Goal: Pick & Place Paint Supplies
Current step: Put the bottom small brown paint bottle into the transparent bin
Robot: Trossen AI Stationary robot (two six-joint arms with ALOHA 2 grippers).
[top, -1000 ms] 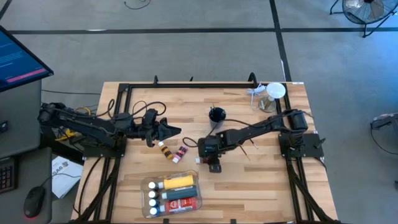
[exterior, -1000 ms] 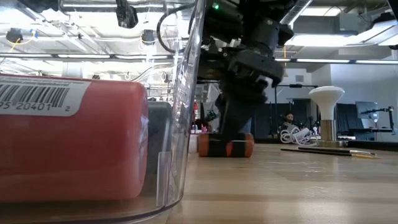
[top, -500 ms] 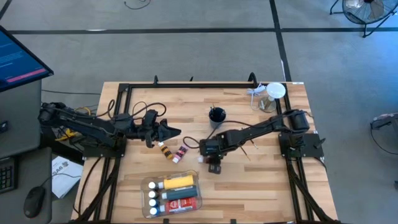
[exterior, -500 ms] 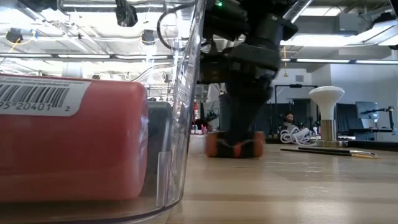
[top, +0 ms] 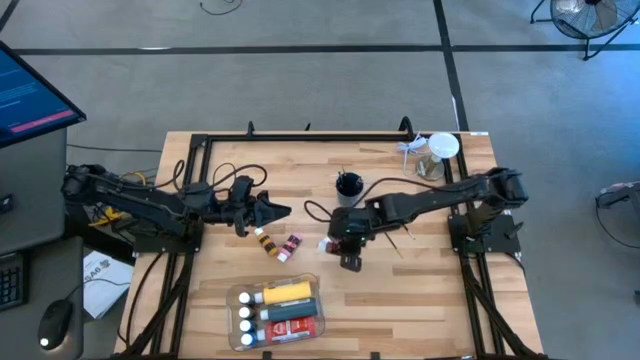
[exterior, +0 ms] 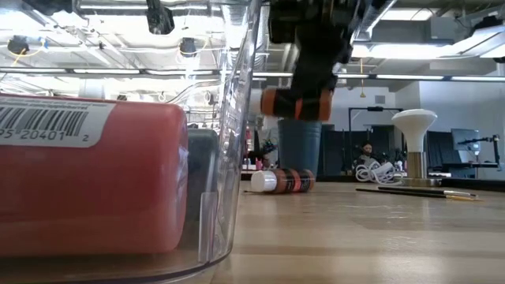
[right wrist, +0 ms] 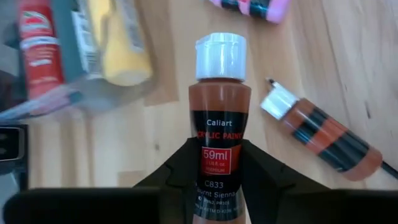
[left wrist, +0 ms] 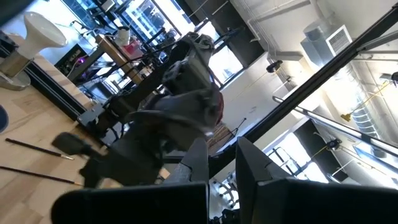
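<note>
High view: we see the right gripper [top: 348, 259] pinching a white-capped brown paint bottle [right wrist: 219, 124] above the table; the left gripper [top: 283, 211] is pressed together.

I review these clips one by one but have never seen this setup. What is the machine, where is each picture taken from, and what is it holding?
Two dark robot arms work at a wooden table. One camera looks straight down, one sits at tabletop height, and one rides on each wrist. The right gripper, over the table's middle, has its fingers closed on a brown paint bottle with a white cap, lifted clear of the wood. Three more small bottles lie nearby, and a clear tray near the front edge holds a yellow bottle and other tubes. The left gripper waits shut at the left.
</note>
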